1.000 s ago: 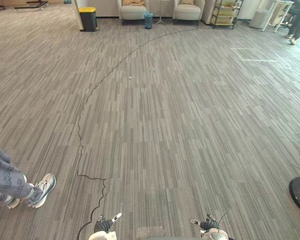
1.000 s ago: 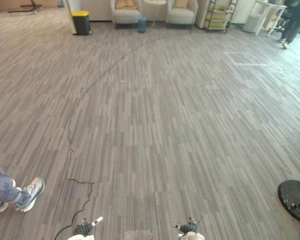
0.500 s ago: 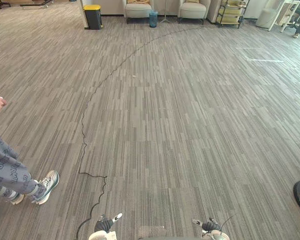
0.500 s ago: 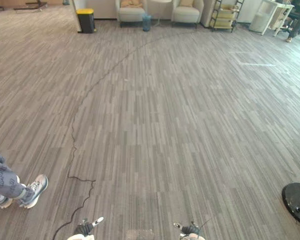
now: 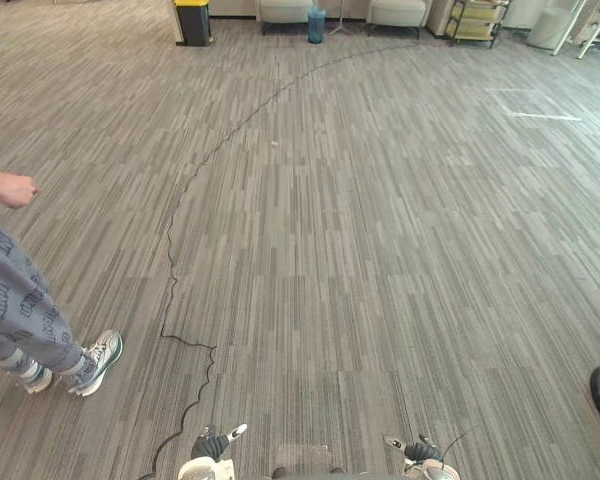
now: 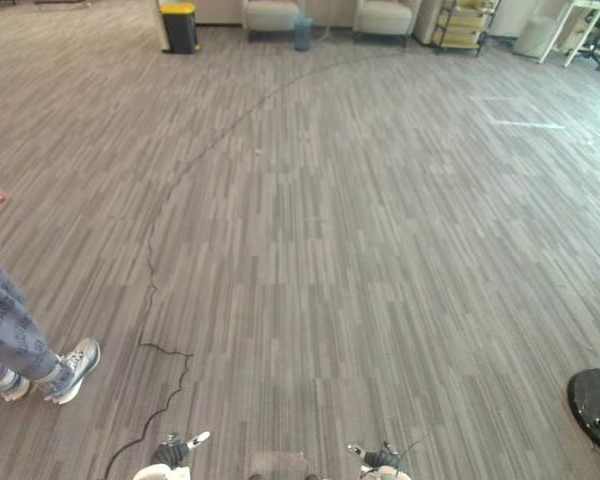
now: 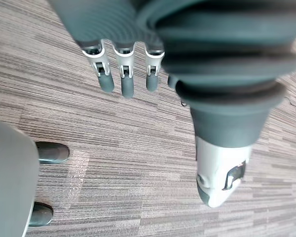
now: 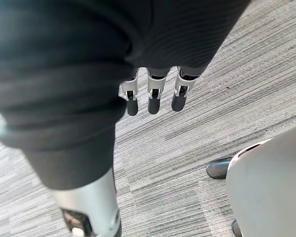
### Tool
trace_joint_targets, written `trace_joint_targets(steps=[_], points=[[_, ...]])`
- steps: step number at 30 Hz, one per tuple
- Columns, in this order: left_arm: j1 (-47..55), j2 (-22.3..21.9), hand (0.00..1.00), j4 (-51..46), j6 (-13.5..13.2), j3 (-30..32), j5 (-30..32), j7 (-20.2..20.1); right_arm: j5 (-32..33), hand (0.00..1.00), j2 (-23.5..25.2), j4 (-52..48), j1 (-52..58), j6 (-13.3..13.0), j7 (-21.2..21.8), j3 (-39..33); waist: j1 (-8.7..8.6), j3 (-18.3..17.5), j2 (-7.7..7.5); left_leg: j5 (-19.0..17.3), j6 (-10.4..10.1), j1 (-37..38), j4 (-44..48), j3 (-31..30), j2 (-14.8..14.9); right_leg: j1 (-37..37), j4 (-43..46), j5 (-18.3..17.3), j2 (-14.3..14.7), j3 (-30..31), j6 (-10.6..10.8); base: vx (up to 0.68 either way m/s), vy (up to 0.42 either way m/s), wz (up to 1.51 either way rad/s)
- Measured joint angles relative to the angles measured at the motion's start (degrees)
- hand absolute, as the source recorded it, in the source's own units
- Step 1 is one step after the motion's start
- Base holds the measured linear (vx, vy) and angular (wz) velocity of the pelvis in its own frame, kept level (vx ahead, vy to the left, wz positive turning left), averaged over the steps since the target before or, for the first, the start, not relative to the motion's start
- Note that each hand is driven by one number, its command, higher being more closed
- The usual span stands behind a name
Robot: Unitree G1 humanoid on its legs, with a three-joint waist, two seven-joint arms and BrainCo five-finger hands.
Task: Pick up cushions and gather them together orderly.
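Our view has tipped down: the armchairs (image 6: 272, 14) bearing the cushions a moment ago now sit clipped at the top edge, far off. A person (image 5: 25, 305) has stepped nearer at left. Left hand (image 7: 126, 81) and right hand (image 8: 155, 98) hang empty, fingers straight; we must walk first.

The grey striped carpet floor (image 5: 380, 250) looks matt and a little rough, like short woven pile. The left hand (image 7: 124, 74) has smooth, slightly shiny silver fingers with dull dark tips, and its dark ribbed cover (image 7: 222, 64) looks like matt rubber; the right hand (image 8: 154, 96) looks alike. The person's grey printed trousers (image 5: 15, 300) are soft cloth. The beige armchairs (image 6: 271, 14) look cloth-covered.
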Motion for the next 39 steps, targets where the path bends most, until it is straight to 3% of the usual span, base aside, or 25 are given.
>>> trace_joint_targets(steps=[3, 5, 7, 9, 11, 12, 13, 15, 16, 18, 19, 21, 22, 23, 24, 26, 28, 31, 32, 33, 34, 35, 36, 38, 39], points=[[-1.03, -0.33, 0.0, -0.67, 0.0, 1.22, -0.11, -0.04, 0.02, 0.0, 0.27, -1.9, 0.02, -0.06, -0.07, -0.87, 0.02, 2.17, 0.64, -9.06, -2.21, -6.36, 16.47, 4.66, 2.71, -0.56, 3.85, -2.49, -0.13, -1.04, -0.75, 0.0, -0.035, 0.19], [-1.02, -1.07, 0.0, -3.3, -0.01, 3.41, -0.57, -0.23, 0.05, 0.0, 0.33, -4.04, 0.69, -0.07, -0.2, -1.14, 0.21, 3.62, 1.06, -12.94, -1.96, -14.8, 37.02, 12.58, 8.39, -0.18, 7.21, -6.22, 0.11, -1.47, -1.91, 0.0, 0.026, 0.17], [-0.93, -1.15, 0.0, -4.11, -0.01, 4.17, -1.14, -0.21, 0.12, 0.0, 0.27, -4.26, 0.39, -0.09, -0.48, -0.6, 0.26, 3.81, 1.2, -14.53, -1.41, -18.55, 44.46, 14.51, 12.56, 0.8, 8.33, -7.67, -0.17, -1.53, -1.57, 0.1, 0.091, 0.07], [-1.04, -0.96, 0.0, -4.82, -0.28, 4.31, -1.2, -0.21, 0.14, 0.0, 0.07, -4.18, 0.51, 0.02, -0.64, -0.26, 0.49, 4.12, 0.64, -14.77, -2.31, -21.76, 42.85, 14.7, 15.72, 2.43, 9.24, -9.71, -3.08, -1.49, 0.61, 0.23, 0.215, 0.03], [-1.02, -1.08, 0.0, -5.56, -0.37, 4.3, -1.38, -0.21, 0.11, 0.0, -0.28, -4.17, 0.44, 0.32, -0.68, 0.45, 0.63, 4.14, 0.71, -11.31, -3.44, -24.17, 33.63, 11.95, 14.75, 3.07, 9.18, -11.32, -6.03, -0.66, 3.21, 0.28, 0.311, -0.04], [-1.14, -1.18, 0.0, -5.79, -0.48, 4.29, -1.97, -0.21, 0.1, 0.0, -0.32, -4.04, 0.46, 0.54, -0.76, 0.65, 1.14, 4.19, 0.52, -5.41, -5.16, -24.87, 29.07, 10.27, 13.62, 3.33, 9.12, -12.27, -8.03, 0.19, 4.83, 0.45, 0.461, -0.17], [-1.4, -1.32, 0.0, -5.81, -0.55, 4.19, -2.41, -0.15, 0.09, 0.0, -0.44, -3.75, 0.42, 0.63, -0.98, 0.98, 1.82, 3.81, 0.13, -3.28, -4.45, -23.8, 27.87, 11.46, 11.47, 3.52, 8.48, -12.62, -9.93, 0.91, 5.69, 0.42, 0.366, -0.2], [-2.06, -0.71, 0.0, -5.53, -0.52, 3.75, -2.71, 0.11, -0.28, 0.0, -0.41, -3.38, -0.03, 0.73, -0.88, 2.51, 2.18, 4.24, -0.23, -4.49, -3.58, -24.32, 29.26, 13.17, 11.41, 4.2, 6.88, -11.02, -9.29, 1.75, 3.7, 0.39, 0.19, -0.24], [-2.4, -0.36, 0.0, -5.9, -1.03, 3.87, -4.32, -0.01, -0.27, 0.0, -0.37, -2.98, -0.52, 0.73, -1.05, 2.43, 3.95, 4.37, -0.5, -5.98, -2.94, -25.72, 35.35, 13.92, 12.78, 5.06, 5.52, -7.25, -8.67, 0.94, 1.57, 0.41, 0.169, -0.42], [-2.49, 0.27, 0.0, -7.05, -1.89, 5.0, -4.75, -0.18, -0.34, 0.0, 0.02, -2.21, -2.13, 0.67, -1.17, 2.42, 4.9, 4.9, -1.45, -6.54, -3.09, -29.34, 43.77, 14.04, 13.39, 6.46, 5.25, -5.81, -10.35, 2.25, 2.64, 0.37, 0.253, -0.45], [-2.02, -0.03, 0.0, -5.53, -1.55, 4.18, -4.26, 0.03, -0.41, 0.0, -0.96, -1.82, -1.0, 0.57, -1.12, 2.3, 4.72, 2.09, -0.27, -11.36, -1.6, -28.82, 37.38, 10.58, 12.51, 5.62, 7.68, -6.86, -10.29, 3.52, 4.35, 0.33, 0.304, -0.34], [-2.17, 0.17, 0.0, -4.78, -1.42, 3.94, -4.44, 0.01, -0.42, 0.0, -0.72, -1.79, -0.84, 0.46, -0.94, 2.42, 4.86, 1.92, -1.02, -13.33, -1.13, -28.12, 38.3, 11.4, 11.05, 4.27, 12.46, -8.41, -12.35, 3.61, 6.83, 0.35, 0.272, -0.11], [-2.32, 1.68, 0.0, -3.9, -1.38, 2.1, -4.32, 0.2, -0.4, 0.0, -0.55, -1.29, -0.44, 0.77, -0.78, 2.2, 4.4, 1.88, -1.73, -15.43, 0.13, -25.66, 37.84, 12.53, 8.95, -2.45, 28.28, -7.49, -15.18, 5.47, 7.89, 0.41, 0.245, 0.04], [-2.36, 2.36, 0.0, -3.71, -0.99, 1.06, -4.28, 0.42, -0.41, 0.0, -0.42, -1.31, -0.2, 1.03, -0.47, 2.32, 3.94, 2.44, -2.49, -16.63, 0.52, -21.96, 36.06, 13.11, 7.52, -7.81, 41.08, -2.17, -16.6, 7.23, 6.97, 0.44, 0.239, 0.03], [-2.14, 2.91, 0.0, -3.68, -0.67, 0.67, -4.12, 0.4, -0.34, 0.0, -0.43, -1.46, -0.38, 0.91, -0.43, 2.23, 3.72, 2.63, -2.57, -17.07, 0.68, -20.26, 35.14, 13.13, 7.08, -9.63, 45.92, -1.16, -16.73, 7.47, 6.92, 0.38, 0.139, -0.07], [-1.19, 3.8, 0.0, -3.18, 0.14, -0.7, -3.76, 0.47, -0.39, 0.0, -0.69, -1.95, -1.02, 0.51, -0.38, 2.38, 2.62, 3.54, -1.95, -18.7, 1.58, -10.38, 29.44, 12.91, 6.6, -15.7, 59.7, -5.11, -14.96, 3.66, 4.18, 0.64, 0.137, -0.1], [-1.07, 3.47, 0.0, -3.28, 0.11, -1.41, -3.77, 0.49, -0.38, 0.0, -0.6, -3.26, -0.78, -0.09, -0.32, 2.39, 2.5, 3.56, -1.62, -18.74, 1.56, -3.69, 23.52, 12.6, 6.71, -20.87, 60.92, -8.66, -12.44, -1.34, 2.51, 0.52, 0.069, 0.02], [-2.6, 2.15, 0.0, -2.47, 0.09, -1.52, -3.79, 0.33, -0.26, 0.0, -0.96, -5.33, -2.29, -0.82, 0.13, 2.19, 0.8, 4.6, -1.13, -18.39, 0.52, 4.7, 16.19, 11.36, 7.17, -31.41, 47.58, -9.49, -8.42, -7.84, 1.04, 0.59, 0.008, 0.48], [-2.69, 1.71, 0.0, -1.65, 0.05, -2.06, -3.8, 0.31, -0.39, 0.0, -1.6, -5.24, -2.91, -0.74, 0.15, 2.19, -0.11, 4.96, -1.03, -18.24, 0.23, 8.63, 13.24, 9.77, 6.85, -32.78, 32.0, -4.27, -5.69, -9.58, -0.54, 0.53, -0.034, 0.57], [-2.95, 1.69, 0.0, -1.53, 0.06, -2.37, -3.8, 0.24, -0.39, 0.0, -1.65, -4.98, -2.85, -0.74, 0.16, 2.19, -0.17, 5.05, -1.21, -18.37, -0.05, 9.89, 12.98, 8.88, 6.67, -32.89, 27.51, -1.58, -4.86, -9.55, -1.41, 0.68, -0.057, 0.69], [-2.61, 1.66, 0.0, -1.47, 0.06, -2.4, -3.78, 0.14, -0.37, 0.0, -1.84, -3.88, -2.66, -0.73, 0.12, 2.22, -0.31, 4.93, -1.71, -19.06, -1.46, 11.92, 13.09, 6.96, 6.32, -32.68, 20.4, 5.15, -3.23, -9.2, -4.68, 0.77, -0.107, 0.57], [-3.53, 0.35, 0.0, -0.6, 0.13, -2.02, -3.71, 0.19, -0.56, 0.0, -3.33, -3.83, -3.17, -0.55, 0.48, 0.81, -0.38, 5.28, 1.27, -19.42, -2.96, 13.76, 13.99, 4.35, 8.88, -31.97, 23.53, 8.46, -1.57, -9.21, -8.36, 0.91, -0.141, 0.62], [-4.36, -0.59, 0.0, -0.83, -0.2, -1.48, -3.33, -0.07, -0.56, 0.0, -3.54, -4.18, -3.61, -0.55, 0.46, -0.5, -0.25, 5.47, 2.27, -16.08, -5.69, 12.52, 17.0, 2.64, 9.63, -32.45, 27.75, 3.29, -2.25, -9.68, -8.71, 0.9, -0.159, 0.49], [-4.36, -1.48, 0.0, -0.93, -0.1, -0.03, -3.14, -0.03, -0.39, 0.0, -3.13, -4.47, -3.3, -0.47, 0.62, -2.3, -0.81, 5.91, 3.44, -10.02, -4.25, 9.33, 29.33, 0.63, 11.14, -28.99, 30.09, -2.39, -1.8, -11.26, -8.2, 0.72, -0.187, 0.34], [-4.33, -2.48, 0.0, -1.28, 0.11, 1.55, -3.13, -0.07, -0.38, 0.0, -3.08, -5.83, -2.78, -0.35, 0.64, -1.89, -1.18, 6.56, 4.64, -0.37, -4.21, 3.87, 43.75, -0.09, 13.72, -24.04, 28.03, -4.65, -0.36, -11.96, -8.25, 0.7, -0.161, 0.2]])
